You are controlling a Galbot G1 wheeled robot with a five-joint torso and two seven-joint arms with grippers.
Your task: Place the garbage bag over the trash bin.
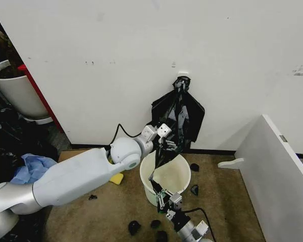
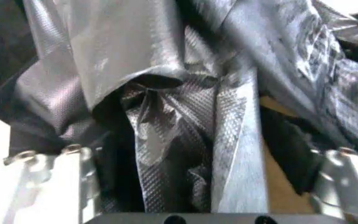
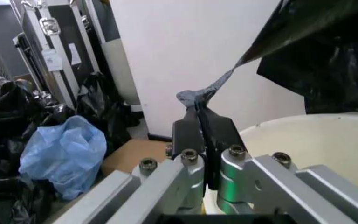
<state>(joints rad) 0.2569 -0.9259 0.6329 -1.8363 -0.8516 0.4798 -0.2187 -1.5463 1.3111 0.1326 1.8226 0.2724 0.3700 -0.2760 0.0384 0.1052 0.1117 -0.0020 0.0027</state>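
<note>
**Bag stretched between wall hook and bin rim**

The garbage bag (image 1: 179, 113) hangs from a wall hook (image 1: 182, 79) behind the trash bin (image 1: 166, 176). The right gripper (image 3: 205, 140) is clenched on a stretched strand of it at the near rim; the left gripper (image 2: 179, 186) is spread around its folds. Pulling harder could tear the film or tip the bin. No legible writing.
</note>
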